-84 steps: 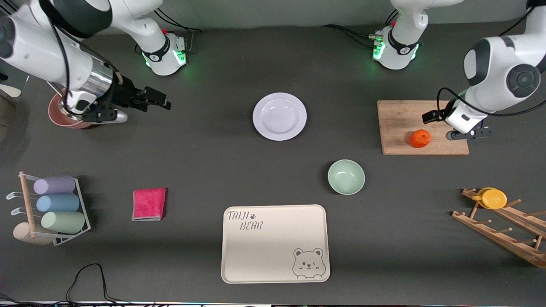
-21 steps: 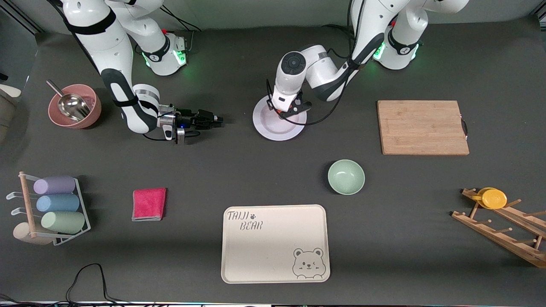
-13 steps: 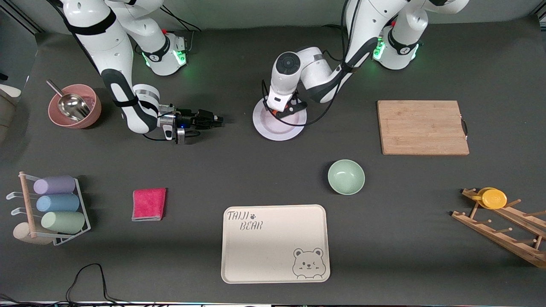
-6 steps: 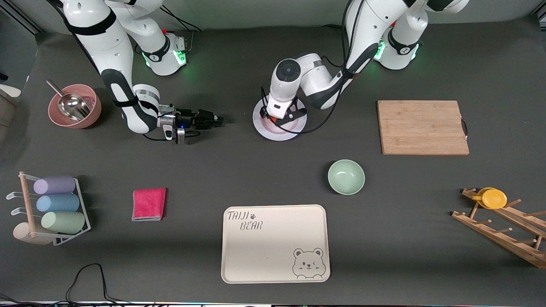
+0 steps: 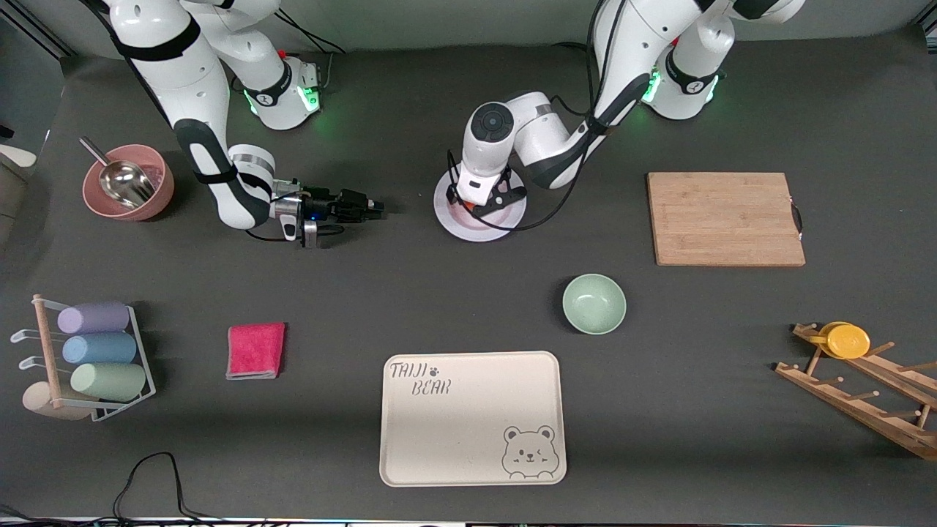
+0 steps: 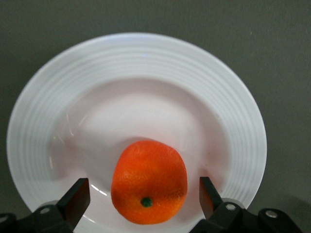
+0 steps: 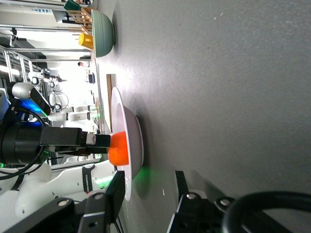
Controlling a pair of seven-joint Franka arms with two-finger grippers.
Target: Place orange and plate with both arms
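The orange [image 6: 149, 180] rests in the well of the pale plate [image 6: 136, 58], stem end up. My left gripper [image 6: 143, 194] is over it, open, with a finger on each side and a gap to the fruit. In the front view the left gripper [image 5: 479, 203] covers the orange on the plate [image 5: 479, 228]. My right gripper [image 5: 373, 208] is open and low over the table, beside the plate toward the right arm's end. Its wrist view shows its open fingers [image 7: 104, 204], the plate's rim [image 7: 133, 141] and the orange [image 7: 118, 148].
A mint-green bowl [image 5: 594, 303] and a beige bear tray [image 5: 472, 417] lie nearer the camera. A wooden cutting board [image 5: 725, 218] lies toward the left arm's end, a pink bowl with a scoop [image 5: 128, 192] toward the right arm's. A pink cloth [image 5: 255, 350], cup rack [image 5: 88, 359] and yellow mug [image 5: 845, 340] lie nearer the camera.
The orange went from the cutting board to the plate, carried by my left gripper, which lowered and opened. My right arm came up beside the plate and has stayed still since.
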